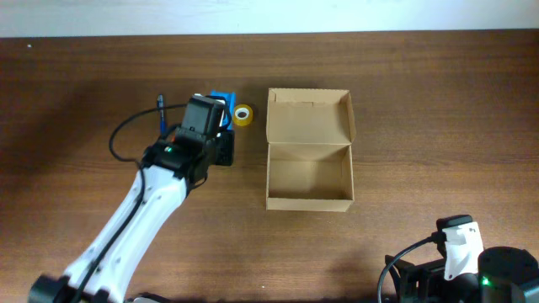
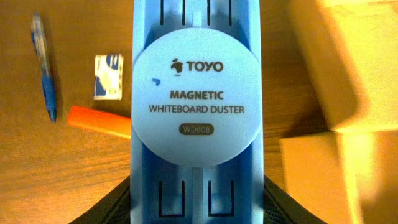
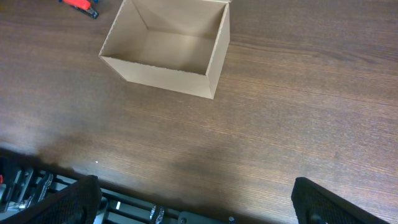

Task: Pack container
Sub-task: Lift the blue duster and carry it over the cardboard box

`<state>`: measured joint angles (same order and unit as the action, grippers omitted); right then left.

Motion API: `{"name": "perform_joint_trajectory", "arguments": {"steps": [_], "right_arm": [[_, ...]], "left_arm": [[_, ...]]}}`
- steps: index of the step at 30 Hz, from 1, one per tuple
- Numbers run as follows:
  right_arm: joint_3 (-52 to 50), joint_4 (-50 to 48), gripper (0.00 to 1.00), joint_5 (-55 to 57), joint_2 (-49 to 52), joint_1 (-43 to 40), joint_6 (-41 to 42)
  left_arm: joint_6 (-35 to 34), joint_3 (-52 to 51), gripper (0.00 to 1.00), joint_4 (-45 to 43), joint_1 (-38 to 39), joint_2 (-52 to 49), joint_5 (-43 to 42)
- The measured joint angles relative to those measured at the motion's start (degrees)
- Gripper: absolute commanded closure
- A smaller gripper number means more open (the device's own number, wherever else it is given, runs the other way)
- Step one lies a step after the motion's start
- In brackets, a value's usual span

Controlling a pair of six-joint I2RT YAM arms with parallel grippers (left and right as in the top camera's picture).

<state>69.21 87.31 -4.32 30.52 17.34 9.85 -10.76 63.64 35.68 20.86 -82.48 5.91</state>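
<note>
The container (image 1: 309,202) is an open brown cardboard box at the middle of the table, its flap lid folded back, and it looks empty. It also shows in the right wrist view (image 3: 158,74) and, blurred, at the right of the left wrist view (image 2: 348,62). My left gripper (image 1: 221,128) sits left of the box. Its fingers (image 2: 196,202) press both sides of a blue magnetic whiteboard duster (image 2: 196,93), also seen from overhead (image 1: 221,99). My right gripper (image 3: 196,199) is open and empty at the table's front edge (image 1: 455,227).
A yellow tape roll (image 1: 243,115) lies between the duster and the box. A blue pen (image 2: 43,68), a small white and blue packet (image 2: 108,76) and an orange marker (image 2: 99,121) lie left of the duster.
</note>
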Motion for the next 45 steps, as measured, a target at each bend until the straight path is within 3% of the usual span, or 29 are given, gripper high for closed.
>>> {"name": "perform_joint_trajectory", "arguments": {"steps": [12,17,23,26,31,45], "right_arm": [[0.0,0.0,0.01,0.0,0.0,0.0,-0.02],[0.0,0.02,0.01,0.0,0.0,0.0,-0.02],[0.0,0.0,0.01,0.0,0.0,0.0,-0.04],[0.0,0.0,0.01,0.0,0.0,0.0,-0.04],[0.0,0.0,0.01,0.0,0.0,0.0,-0.02],[0.0,0.02,0.01,0.0,0.0,0.0,-0.02]], "left_arm": [[25.79,0.13,0.71,0.33,14.14,5.77,-10.16],[36.61,0.13,0.72,0.15,15.63,5.73,-15.87],[49.92,0.13,0.79,-2.14,15.69,-0.33,-23.08],[53.31,0.13,0.87,-2.49,15.69,-4.66,-24.0],[56.92,0.13,0.87,-2.56,15.69,-9.81,-24.61],[62.01,0.13,0.87,-2.73,15.72,-10.1,-21.99]]}}
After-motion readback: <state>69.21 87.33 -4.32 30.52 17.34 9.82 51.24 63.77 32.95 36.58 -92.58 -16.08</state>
